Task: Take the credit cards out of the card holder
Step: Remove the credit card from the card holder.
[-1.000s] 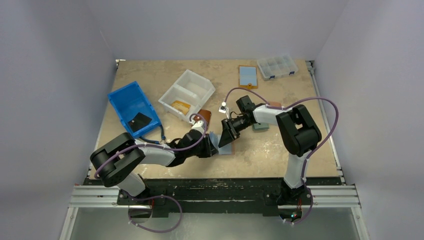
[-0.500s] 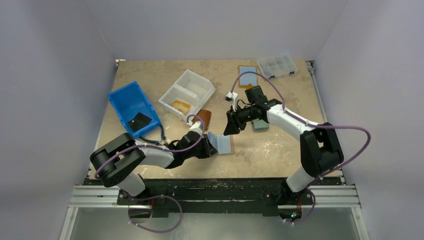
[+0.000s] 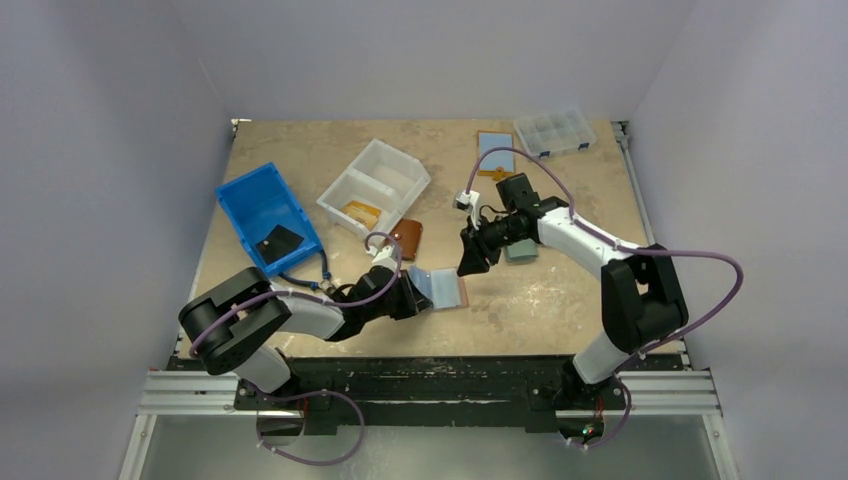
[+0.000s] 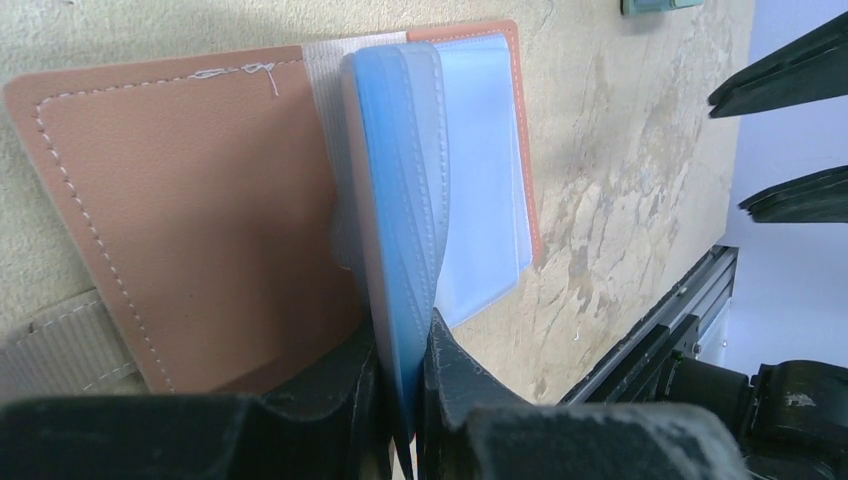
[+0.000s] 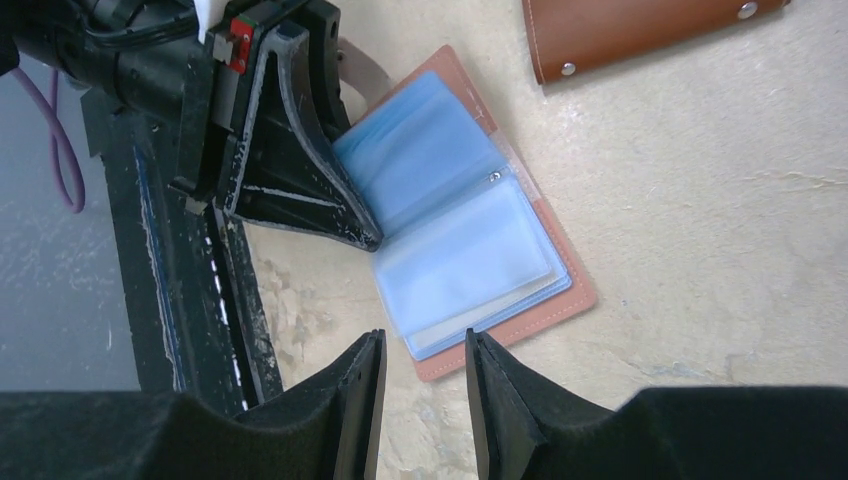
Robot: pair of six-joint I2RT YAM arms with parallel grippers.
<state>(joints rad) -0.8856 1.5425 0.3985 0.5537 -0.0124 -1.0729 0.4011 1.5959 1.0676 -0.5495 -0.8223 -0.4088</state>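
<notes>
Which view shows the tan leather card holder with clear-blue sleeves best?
Right wrist: the tan leather card holder lies spread open, almost whole. Left wrist shows it close, sleeves edge-on; top external shows it small.

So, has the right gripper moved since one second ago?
Yes. In the top view the right gripper has shifted right, toward the teal block, off the middle of the card holder.

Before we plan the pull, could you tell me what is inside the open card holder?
The card holder holds light-blue plastic sleeves: one lies flat, and the left gripper pinches a lifted stack. Separate credit cards cannot be made out inside the sleeves.
</notes>
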